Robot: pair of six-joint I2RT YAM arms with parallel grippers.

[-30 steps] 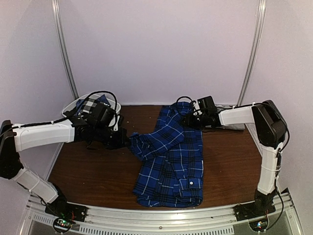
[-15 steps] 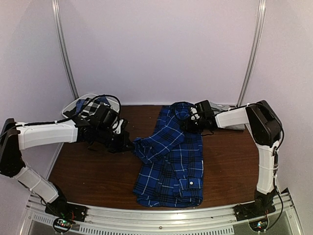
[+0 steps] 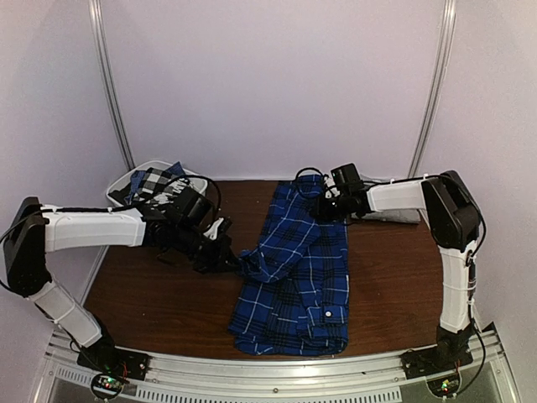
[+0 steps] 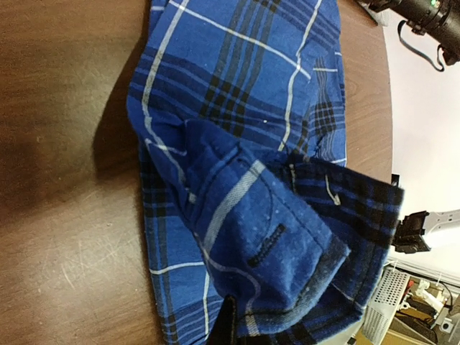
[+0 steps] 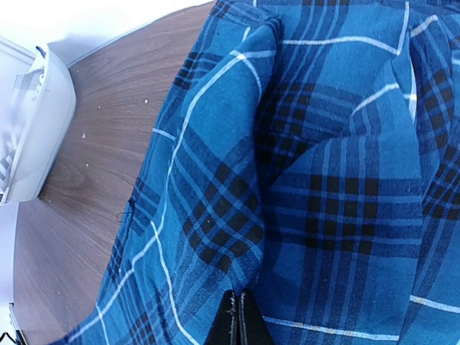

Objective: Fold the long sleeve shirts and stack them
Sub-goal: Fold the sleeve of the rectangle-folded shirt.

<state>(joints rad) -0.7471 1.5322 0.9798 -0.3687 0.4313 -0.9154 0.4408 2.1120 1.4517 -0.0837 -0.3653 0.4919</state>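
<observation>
The royal-blue plaid shirt [image 3: 300,277] lies lengthwise on the brown table [image 3: 159,302], its left side bunched. My left gripper [image 3: 235,260] is shut on the shirt's sleeve cuff [image 4: 287,251] at the shirt's left edge, and the cuff is lifted over the body. My right gripper [image 3: 323,210] is shut on a fold of the plaid shirt [image 5: 287,180] near the collar at the far end. The black-and-white check shirt [image 3: 153,183] lies in the white basket [image 3: 122,180] at the back left. The grey shirt lies at the back right, under my right arm.
The white basket also shows at the left edge of the right wrist view [image 5: 32,129]. Bare brown table lies left of the shirt and to its right [image 3: 394,277]. White walls enclose the back and sides.
My left gripper has moved right and nearer with the sleeve, carrying it onto the shirt's body. My right gripper has closed at the collar end.
</observation>
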